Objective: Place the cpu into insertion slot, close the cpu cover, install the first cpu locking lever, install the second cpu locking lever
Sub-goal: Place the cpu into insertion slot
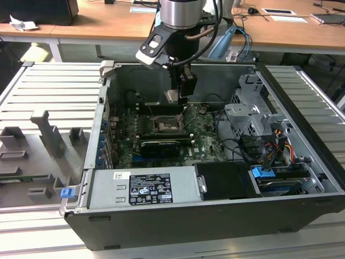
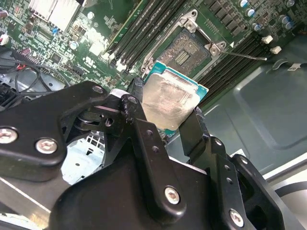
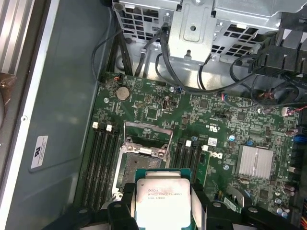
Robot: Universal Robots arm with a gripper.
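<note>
My gripper (image 1: 178,96) hangs inside the open computer case, shut on the cpu (image 1: 171,96), a flat square chip with a silver top. In both wrist views the cpu (image 2: 170,100) (image 3: 162,201) sits between the two black fingers (image 2: 194,127), held by opposite edges above the green board. The insertion slot (image 3: 141,165) (image 2: 184,50) (image 1: 163,125) lies open and dark a short way off from the chip, which is not over it. The cpu cover (image 3: 147,130) stands raised at the slot's edge. A thin locking lever (image 2: 245,56) sticks out beside the slot.
Memory slots (image 3: 103,158) flank the socket. A long black card (image 1: 161,145) lies in front of it, a finned heatsink (image 3: 255,160) to one side. The drive cage (image 1: 250,116), loose cables (image 1: 242,148) and the case walls (image 1: 108,81) hem in the board.
</note>
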